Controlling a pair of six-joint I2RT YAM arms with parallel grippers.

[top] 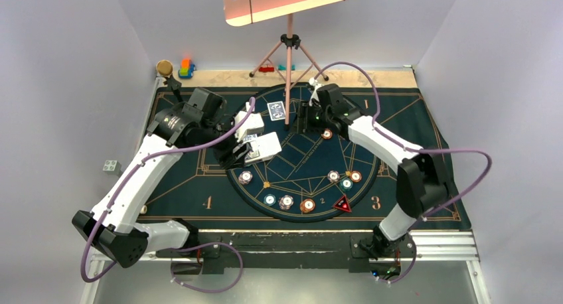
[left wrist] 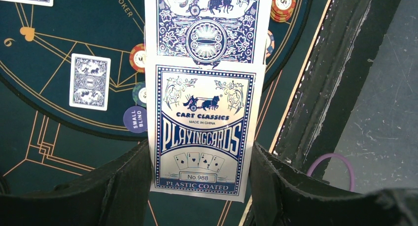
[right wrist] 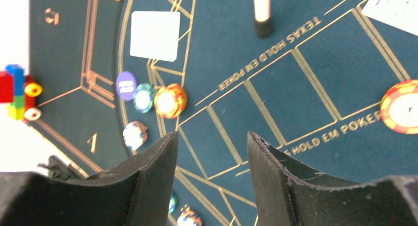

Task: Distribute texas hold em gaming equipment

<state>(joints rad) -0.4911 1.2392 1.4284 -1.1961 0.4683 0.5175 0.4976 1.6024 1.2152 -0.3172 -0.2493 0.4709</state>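
Observation:
My left gripper (left wrist: 201, 152) is shut on a blue-and-white playing card box (left wrist: 202, 132) with its flap open, held above the mat; in the top view it (top: 247, 151) hangs left of the mat's round centre. Blue-backed cards (left wrist: 89, 81) lie on the mat, one near the stand (top: 276, 109). My right gripper (right wrist: 212, 137) is open and empty above the mat (top: 304, 116). Below it lie a dark-blue small blind disc (right wrist: 126, 85), a teal chip (right wrist: 144, 97), an orange chip (right wrist: 170, 100) and a white chip (right wrist: 134, 134). A red-black triangular marker (top: 342, 204) lies near the front.
A tripod stand pole (top: 287, 85) stands on the dark gold-lined mat (top: 411, 125) between the grippers, its foot near my right gripper (right wrist: 262, 11). Several chips (top: 286, 202) line the round area's front edge. Toy blocks (top: 186, 68) sit at the back left.

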